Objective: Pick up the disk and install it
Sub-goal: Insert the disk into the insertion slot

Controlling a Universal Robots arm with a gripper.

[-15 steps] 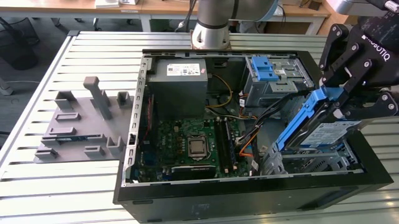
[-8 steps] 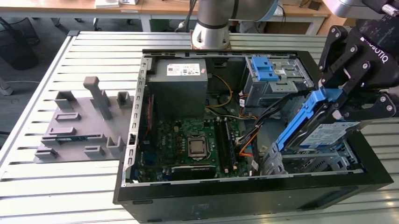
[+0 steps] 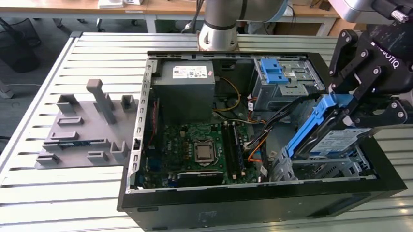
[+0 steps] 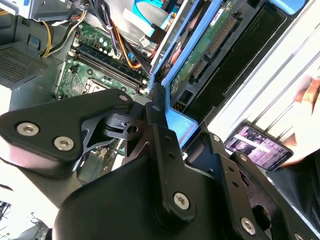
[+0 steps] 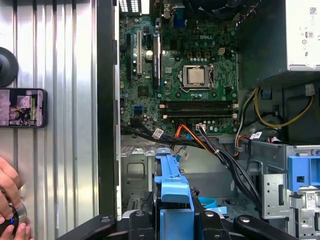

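The gripper (image 3: 361, 108) is closed on the disk (image 3: 322, 130) by its blue frame, holding it tilted on edge. It hangs over the bay (image 3: 335, 169) at 4 o'clock of the case (image 3: 258, 203), probably to slide in edge first

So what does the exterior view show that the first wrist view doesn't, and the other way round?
The exterior view alone takes in the grey fixture with upright blocks on the slatted table, at the exterior view's left of the computer case, plus the arm's base. The first wrist view alone shows a phone lying on the table outside the case and a person's hand. Both show the motherboard with its processor socket, and the end effector shut on the disk in its blue frame, tilted above the drive cage.
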